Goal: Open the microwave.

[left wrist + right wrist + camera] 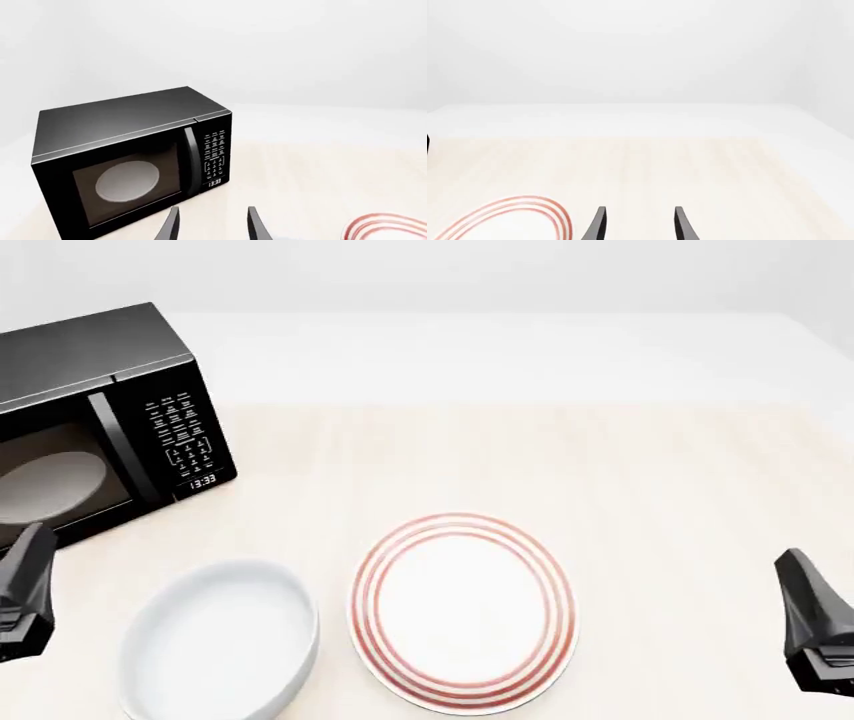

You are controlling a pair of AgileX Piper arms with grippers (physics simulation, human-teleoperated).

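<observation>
Altogether one closed microwave (94, 420), one plate (463, 612), one bowl (220, 650), two hands (212, 225) (639, 225) parted, empty.

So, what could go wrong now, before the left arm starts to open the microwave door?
1. The left gripper is open and away from the black box-shaped microwave; its thin vertical bar handle sits beside the keypad, so the fingers may miss it.
2. The white round bowl and red-ringed white plate lie close by; a door pulled open might sweep toward the bowl.
</observation>
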